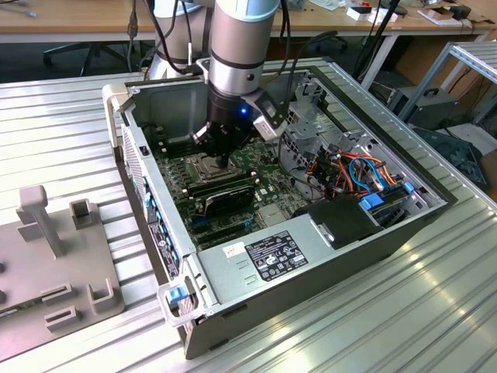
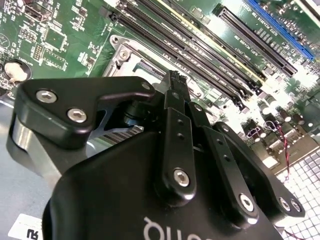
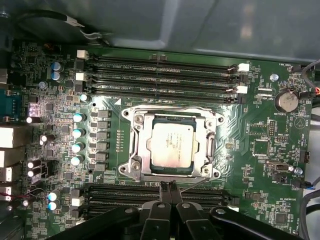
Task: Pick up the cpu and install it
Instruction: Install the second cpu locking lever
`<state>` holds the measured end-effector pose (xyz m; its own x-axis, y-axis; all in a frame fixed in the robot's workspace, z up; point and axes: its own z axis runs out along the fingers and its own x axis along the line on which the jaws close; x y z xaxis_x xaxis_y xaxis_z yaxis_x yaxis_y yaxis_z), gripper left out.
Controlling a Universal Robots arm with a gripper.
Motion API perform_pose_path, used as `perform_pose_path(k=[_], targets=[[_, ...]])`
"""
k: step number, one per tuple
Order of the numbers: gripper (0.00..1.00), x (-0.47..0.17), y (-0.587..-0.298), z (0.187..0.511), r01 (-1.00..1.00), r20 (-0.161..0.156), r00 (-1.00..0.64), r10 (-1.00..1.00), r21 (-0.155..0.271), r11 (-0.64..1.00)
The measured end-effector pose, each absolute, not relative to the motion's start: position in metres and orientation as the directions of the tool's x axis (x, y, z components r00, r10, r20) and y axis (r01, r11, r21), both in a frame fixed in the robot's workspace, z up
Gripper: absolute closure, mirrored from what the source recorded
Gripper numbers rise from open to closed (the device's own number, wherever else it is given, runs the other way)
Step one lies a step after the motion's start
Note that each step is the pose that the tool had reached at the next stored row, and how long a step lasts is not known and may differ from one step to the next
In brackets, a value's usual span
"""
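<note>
Near, exterior view's left: grey fixture block [image 1: 54, 264] with upright posts, on the ribbed aluminium table [image 1: 388, 326], just beside the case.

Near edge of case: open computer case [image 1: 194, 299] lying on its side; a labelled power supply [image 1: 272, 256] lies along its near wall.

Inside, exterior view's right: drive bay with a bundle of orange, red and blue cables [image 1: 361, 175], well apart from the socket.

Middle of case: green motherboard [image 3: 260, 130]; memory slots [image 3: 160, 72] run in rows on two opposite sides of the socket.

cpu: in the first wrist view the cpu [image 3: 171, 143] lies flat inside the socket frame [image 3: 172, 142], its metal lid facing up. It looks seated square within the frame, though I cannot tell whether the retention frame is latched.

gripper: in the first wrist view the gripper [image 3: 168, 187] has its two fingertips pressed together with no gap and nothing between them. The tips sit just beside one edge of the socket frame, not over the cpu. In the exterior view it [image 1: 223, 161] reaches down into the case from the arm [image 1: 241, 47].

Handling judgement: the cpu is a thin, stiff, light plate. The lid is smooth and likely slippery; the contacts underneath are fragile. Hold should be on two opposite edges, kept level, with no tilt or sideways drag in the socket.

Far: desks and chair legs beyond the table.
</note>
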<state>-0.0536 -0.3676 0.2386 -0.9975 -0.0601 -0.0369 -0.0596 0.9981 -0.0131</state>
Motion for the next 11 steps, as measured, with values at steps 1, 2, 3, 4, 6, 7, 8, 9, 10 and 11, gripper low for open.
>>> perform_pose_path(k=[1,2,3,4,6,7,8,9,10,11], targets=[[0.89,-0.0547,-0.3677,0.2386,-0.060,-0.038,-0.997,-0.060,-0.013,0.998],[0.89,-0.0555,-0.3677,0.2386,-0.060,-0.039,-0.997,-0.060,-0.013,0.998],[0.89,-0.0562,-0.3678,0.2386,-0.059,-0.039,-0.997,-0.060,-0.013,0.998],[0.89,-0.0569,-0.3679,0.2386,-0.059,-0.040,-0.997,-0.060,-0.013,0.998],[0.89,-0.0582,-0.3679,0.2386,-0.059,-0.040,-0.997,-0.060,-0.013,0.998],[0.89,-0.0581,-0.3679,0.2386,-0.060,-0.040,-0.997,-0.060,-0.013,0.998],[0.89,-0.0586,-0.3680,0.2386,-0.060,-0.040,-0.997,-0.060,-0.013,0.998],[0.89,-0.0589,-0.3680,0.2386,-0.060,-0.040,-0.997,-0.060,-0.013,0.998],[0.89,-0.0589,-0.3680,0.2386,-0.060,-0.040,-0.997,-0.060,-0.013,0.998],[0.89,-0.0589,-0.3680,0.2386,-0.060,-0.040,-0.997,-0.060,-0.013,0.998]])
